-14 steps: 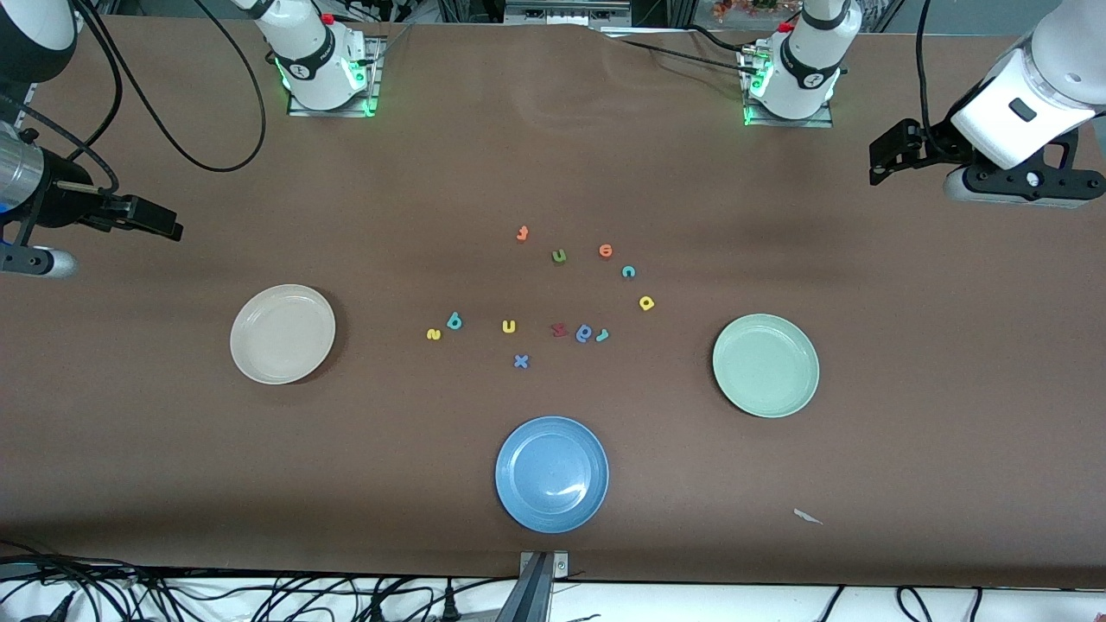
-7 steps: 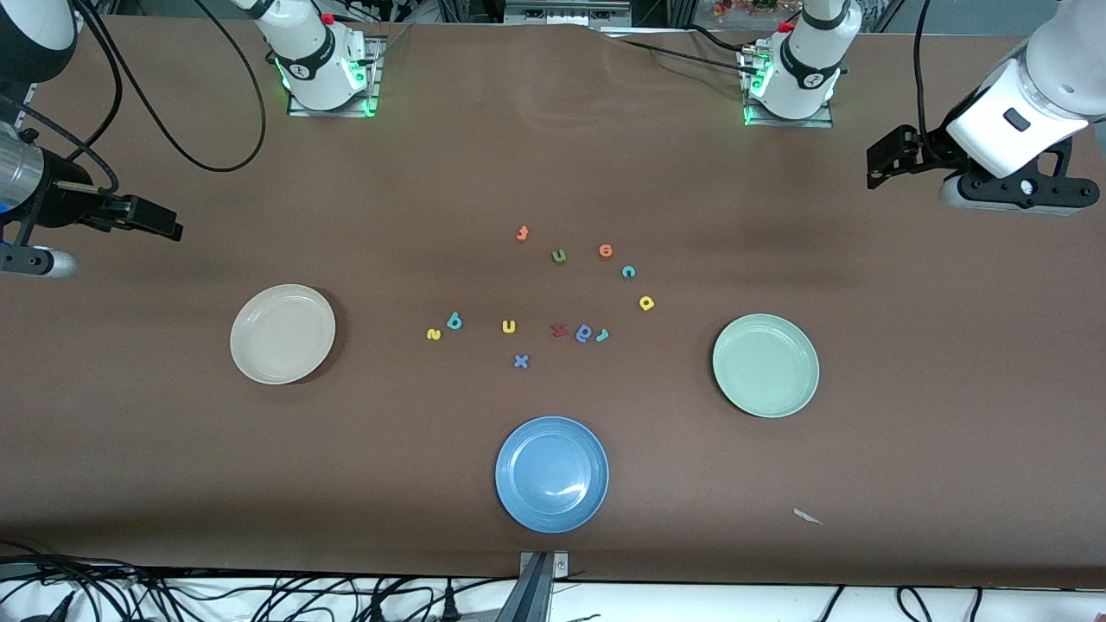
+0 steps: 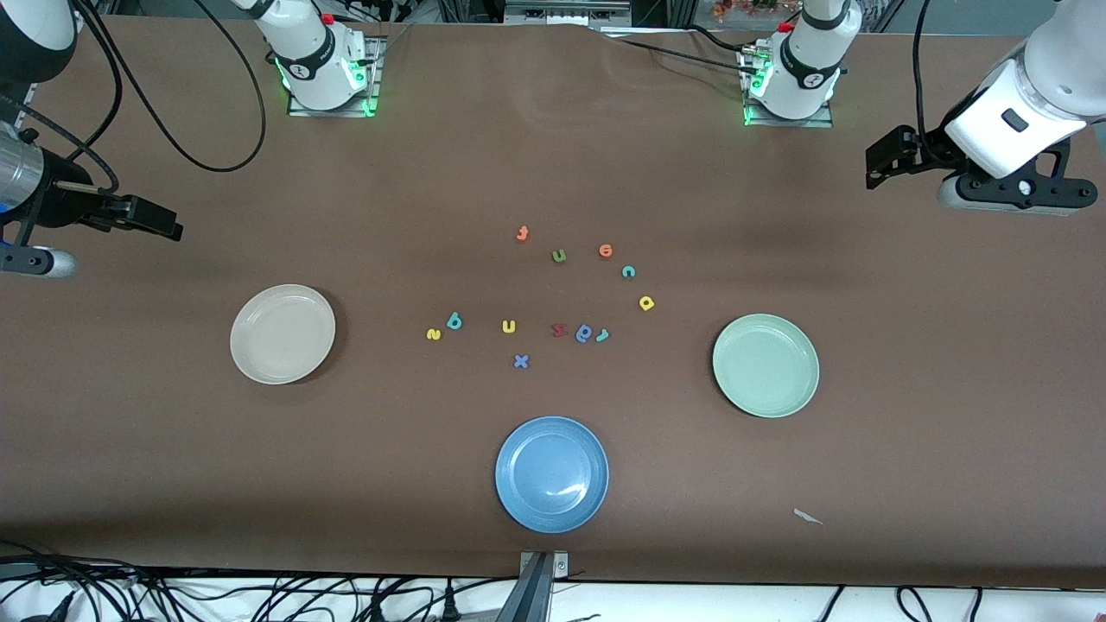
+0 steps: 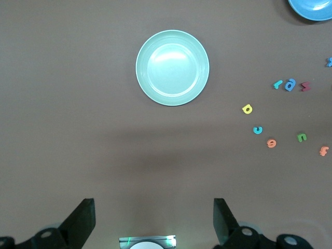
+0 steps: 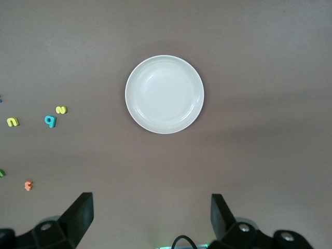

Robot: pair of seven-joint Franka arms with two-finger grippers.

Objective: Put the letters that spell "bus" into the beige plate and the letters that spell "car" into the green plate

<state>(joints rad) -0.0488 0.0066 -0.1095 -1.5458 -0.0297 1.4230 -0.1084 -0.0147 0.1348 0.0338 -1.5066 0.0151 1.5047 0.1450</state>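
Note:
Mid-table lie the yellow "s" (image 3: 434,334), teal "b" (image 3: 454,322) and yellow "u" (image 3: 509,326). Toward the left arm's end are the teal "r" (image 3: 602,335), yellow "a" (image 3: 646,303) and teal "c" (image 3: 629,272). The beige plate (image 3: 282,333) sits toward the right arm's end and the green plate (image 3: 765,365) toward the left arm's end, both holding nothing. My left gripper (image 4: 154,218) hangs open, high over bare table beside the green plate (image 4: 172,67). My right gripper (image 5: 150,218) is open too, high up beside the beige plate (image 5: 164,94).
A blue plate (image 3: 551,474) sits nearest the front camera. Other letters lie among the task's: orange "t" (image 3: 522,233), olive "u" (image 3: 559,256), orange "e" (image 3: 606,251), a red letter (image 3: 559,329), a blue round letter (image 3: 585,333), blue "x" (image 3: 521,362). A paper scrap (image 3: 807,517) lies near the front edge.
The left arm's hand has shifted and turned slightly over its end of the table. The right arm, the letters and the plates have not moved.

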